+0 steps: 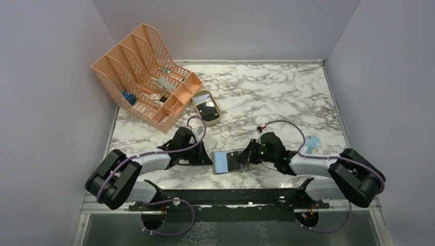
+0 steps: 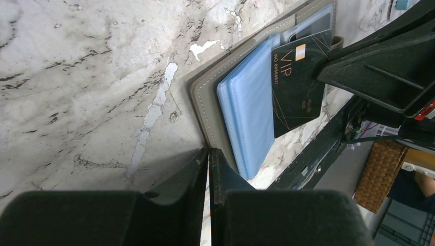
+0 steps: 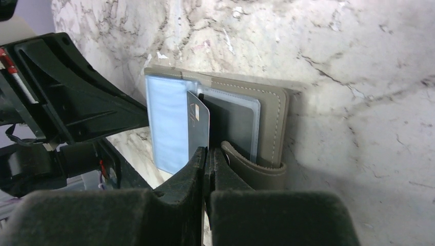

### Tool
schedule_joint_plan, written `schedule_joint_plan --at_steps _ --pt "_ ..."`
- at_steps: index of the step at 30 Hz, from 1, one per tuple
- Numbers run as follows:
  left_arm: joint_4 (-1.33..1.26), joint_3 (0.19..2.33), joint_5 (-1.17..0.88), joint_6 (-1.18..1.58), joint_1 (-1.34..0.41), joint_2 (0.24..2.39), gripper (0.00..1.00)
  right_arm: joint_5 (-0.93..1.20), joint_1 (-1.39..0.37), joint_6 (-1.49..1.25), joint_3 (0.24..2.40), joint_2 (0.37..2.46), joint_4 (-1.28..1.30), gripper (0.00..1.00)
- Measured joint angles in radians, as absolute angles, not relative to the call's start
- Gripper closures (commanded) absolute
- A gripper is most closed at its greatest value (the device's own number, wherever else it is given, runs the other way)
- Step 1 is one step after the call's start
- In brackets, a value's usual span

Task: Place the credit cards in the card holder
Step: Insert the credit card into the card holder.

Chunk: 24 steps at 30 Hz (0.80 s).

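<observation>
On the marble bench (image 1: 267,92), near its front edge, the left end effector (image 2: 209,154) is nearly closed on the rim of the open grey holder (image 1: 225,161), while the right end effector (image 3: 208,151) pinches a black card (image 2: 297,87) over the holder's blue pockets.

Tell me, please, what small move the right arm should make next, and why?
Probably ease the right gripper forward: its card stands tilted over the open wallet, seemingly not yet in a pocket, while the left gripper holds the wallet's edge.
</observation>
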<state>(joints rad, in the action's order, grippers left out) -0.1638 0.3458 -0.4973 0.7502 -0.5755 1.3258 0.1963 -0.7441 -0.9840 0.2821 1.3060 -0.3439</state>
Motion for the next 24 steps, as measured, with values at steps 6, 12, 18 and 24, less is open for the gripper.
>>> schedule_joint_plan --at_steps 6,12,18,24 --pt "-0.174 0.348 -0.494 0.751 -0.581 1.338 0.89 0.2 -0.744 -0.931 0.323 1.311 -0.332 0.99" --pt "-0.184 0.359 -0.499 0.75 -0.585 1.358 0.89 0.2 -0.744 -0.897 0.334 1.332 -0.328 0.99" --pt "-0.191 0.373 -0.507 0.749 -0.585 1.382 0.9 0.204 -0.744 -0.857 0.379 1.362 -0.298 0.99" --pt "-0.185 0.395 -0.508 0.73 -0.59 1.405 0.9 0.204 -0.744 -0.79 0.431 1.362 -0.233 0.99"
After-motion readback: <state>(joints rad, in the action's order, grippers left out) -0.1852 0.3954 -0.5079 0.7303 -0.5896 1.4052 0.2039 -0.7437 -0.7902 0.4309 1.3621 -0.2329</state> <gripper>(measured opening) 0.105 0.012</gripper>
